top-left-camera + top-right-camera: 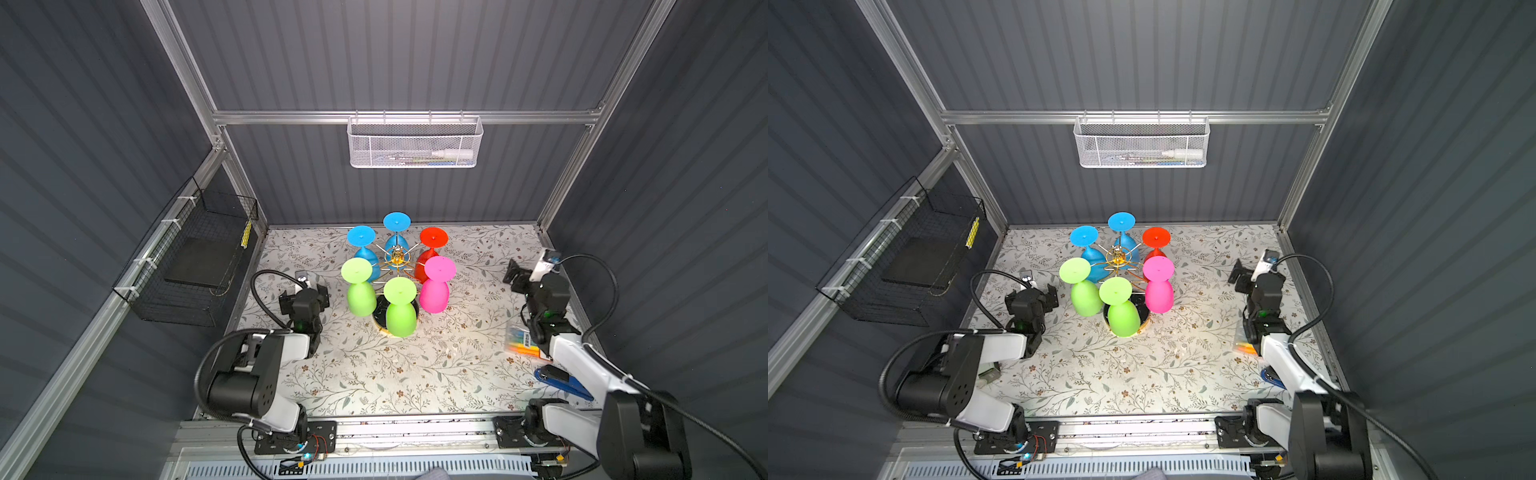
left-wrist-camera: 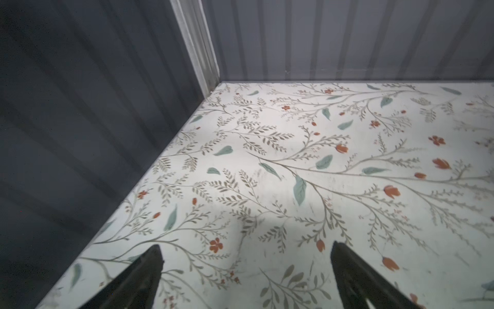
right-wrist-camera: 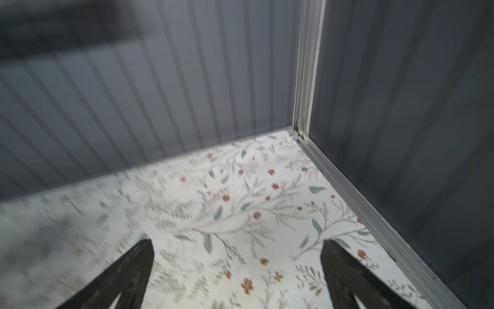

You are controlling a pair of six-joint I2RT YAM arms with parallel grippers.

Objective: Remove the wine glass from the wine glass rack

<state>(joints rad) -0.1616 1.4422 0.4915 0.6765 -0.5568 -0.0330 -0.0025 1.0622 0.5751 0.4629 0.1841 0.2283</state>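
Six wine glasses (image 1: 400, 316) hang upside down on the gold rack (image 1: 397, 258). It stands toward the back of the flowered table (image 1: 415, 374), near the middle. Two blue glasses and one red hang on the far side, one pink and two green on the near side. We see every glass on its arm, and neither claw touches any.

Our left claw (image 2: 247, 244) is spread wide over bare tabletop, left of the rack and apart from the nearest green glass. Our right claw (image 3: 236, 242) is spread wide too, well off to the right near the side wall.

A white mesh basket (image 1: 415, 145) hangs on the back wall and a black wire basket (image 1: 187, 257) on the left wall.
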